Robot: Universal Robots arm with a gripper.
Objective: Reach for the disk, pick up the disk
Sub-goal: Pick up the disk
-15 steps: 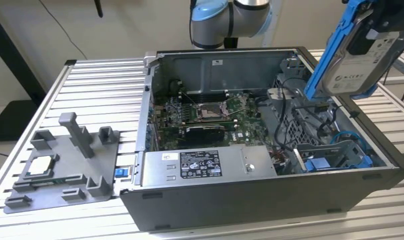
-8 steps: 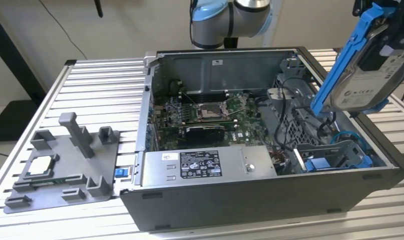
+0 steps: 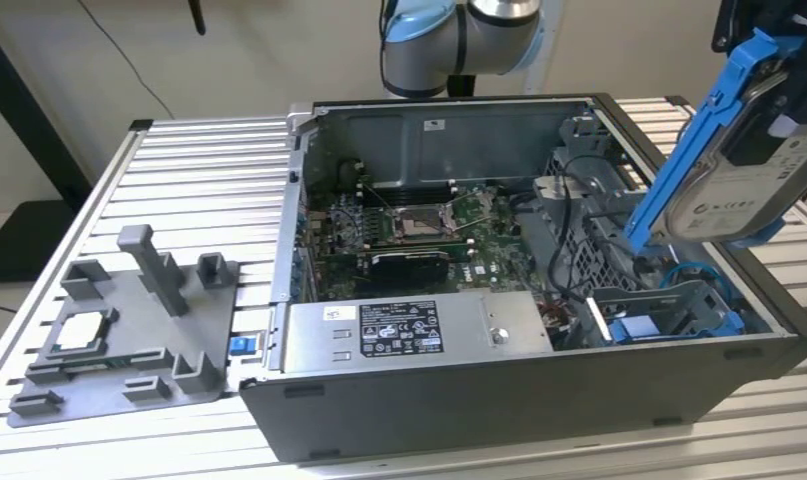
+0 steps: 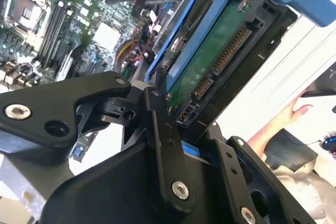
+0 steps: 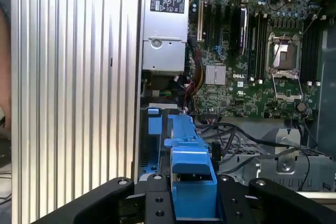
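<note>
the disk (image 3: 743, 160) hangs in the air, lifted clear above the open computer case (image 3: 510, 400) at the exterior view's right, tilted with its white printed label facing the camera. the print on that label is too small to make out. its bright blue frame runs along the upper edge and down toward the case's drive bay (image 3: 670, 310). in the second wrist view the gripper (image 4: 173, 114) has its black fingers (image 4: 163, 145) closed narrow on the disk's blue-framed edge, with the green circuit board and connector side showing. in the first wrist view the fingers (image 5: 157, 203) clamp the blue frame from both sides. below lie the motherboard (image 5: 252, 66) and the silver power supply (image 3: 403, 335), whose sticker carries writing i cannot read. a grey slotted stand (image 3: 123, 330) sits on the ribbed tabletop (image 3: 203, 170), well apart from the disk. a person's hand (image 4: 275, 124) shows in the second wrist view.
</note>
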